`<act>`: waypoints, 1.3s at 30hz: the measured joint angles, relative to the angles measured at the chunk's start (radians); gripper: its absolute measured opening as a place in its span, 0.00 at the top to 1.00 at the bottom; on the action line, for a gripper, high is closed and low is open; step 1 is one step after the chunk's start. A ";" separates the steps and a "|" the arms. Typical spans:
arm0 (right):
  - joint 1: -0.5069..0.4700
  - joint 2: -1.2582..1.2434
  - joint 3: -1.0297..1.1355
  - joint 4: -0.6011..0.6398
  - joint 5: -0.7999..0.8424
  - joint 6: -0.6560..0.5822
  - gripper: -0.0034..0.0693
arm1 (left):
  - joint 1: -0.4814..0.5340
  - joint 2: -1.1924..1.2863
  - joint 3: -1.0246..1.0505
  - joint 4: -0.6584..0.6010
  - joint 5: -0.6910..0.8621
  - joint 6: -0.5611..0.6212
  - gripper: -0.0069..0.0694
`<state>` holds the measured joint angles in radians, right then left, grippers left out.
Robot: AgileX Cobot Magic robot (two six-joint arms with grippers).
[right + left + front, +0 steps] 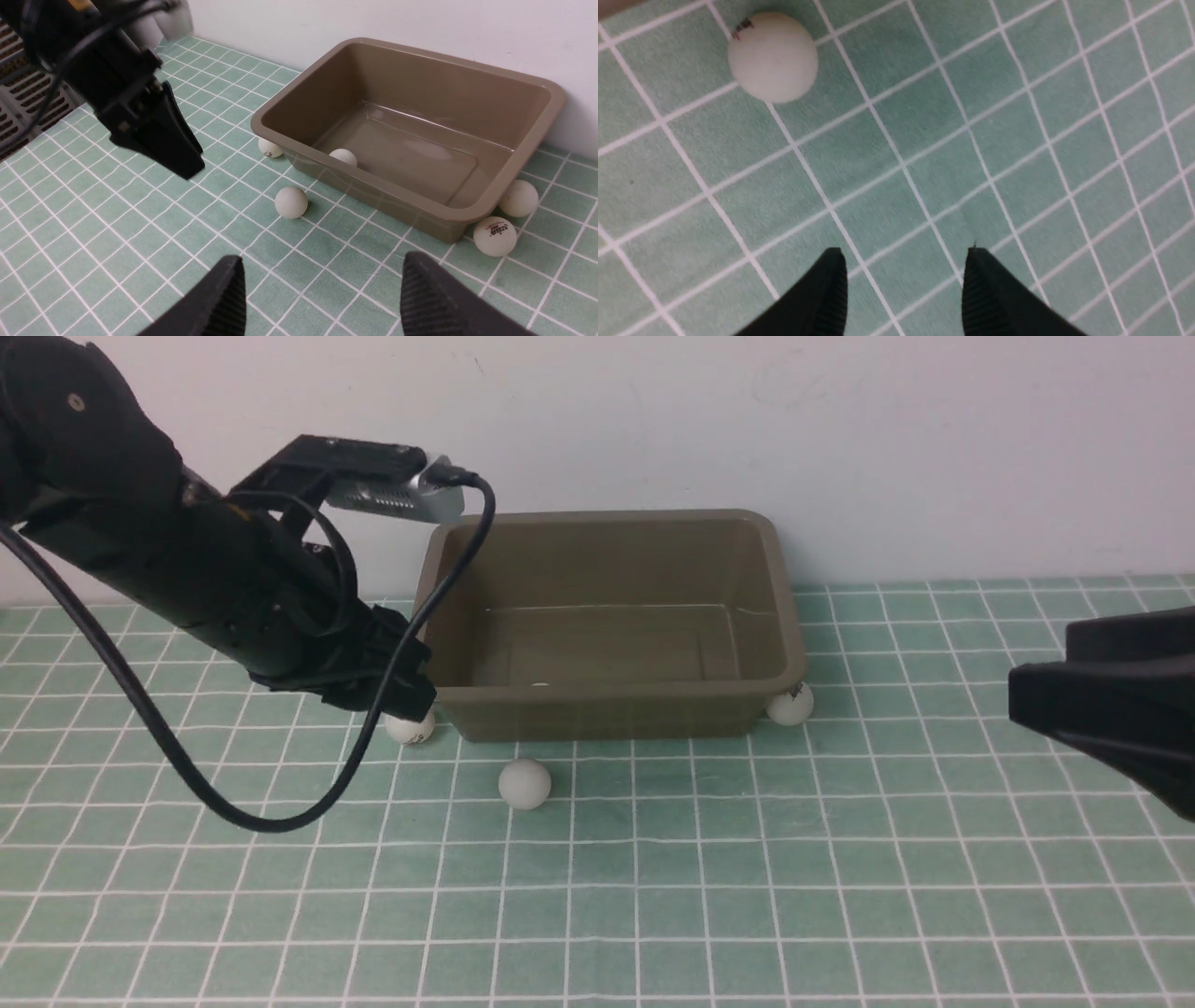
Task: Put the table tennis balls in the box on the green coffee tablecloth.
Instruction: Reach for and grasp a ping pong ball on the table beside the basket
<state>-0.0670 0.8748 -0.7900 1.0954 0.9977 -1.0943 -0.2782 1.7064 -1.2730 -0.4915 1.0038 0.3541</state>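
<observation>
The olive-brown box (pixel 789 616) stands on the mint-green checked tablecloth (pixel 653 896) against the wall. One white ball (pixel 343 157) lies inside it. Outside, one ball (pixel 411 728) lies at the box's front left corner, one (pixel 524 783) in front of the box, and one (pixel 790 704) at its front right corner. The right wrist view shows a further ball (pixel 518 198) beside the box's right wall. My left gripper (pixel 403 698) is open and empty high above the bare cloth. My right gripper (pixel 322 266) is open and empty, off to the right (pixel 1102 709).
A white wall (pixel 840 429) runs right behind the box. The left arm's black cable (pixel 233 812) loops down close to the cloth at the left. A grey slatted surface (pixel 28 102) lies past the cloth's left edge.
</observation>
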 joint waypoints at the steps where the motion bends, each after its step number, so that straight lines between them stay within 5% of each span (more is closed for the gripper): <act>1: 0.000 0.000 0.000 0.000 0.000 0.000 0.39 | -0.001 0.013 0.000 0.000 -0.017 0.000 0.50; 9: 0.000 0.000 0.000 -0.007 -0.001 0.000 0.39 | -0.002 0.054 0.000 0.004 -0.102 0.027 0.43; 15: 0.000 0.000 0.000 -0.008 -0.011 -0.001 0.39 | -0.002 0.076 -0.001 0.001 -0.150 0.061 0.22; 20: 0.000 0.000 0.000 -0.012 -0.017 -0.011 0.39 | -0.002 0.111 -0.002 -0.026 -0.173 0.061 0.14; 39: 0.000 0.000 0.000 -0.012 -0.049 -0.023 0.39 | -0.002 0.199 -0.002 -0.060 -0.398 0.026 0.16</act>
<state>-0.0670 0.8748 -0.7900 1.0838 0.9486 -1.1174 -0.2804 1.9051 -1.2748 -0.5517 0.6058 0.3803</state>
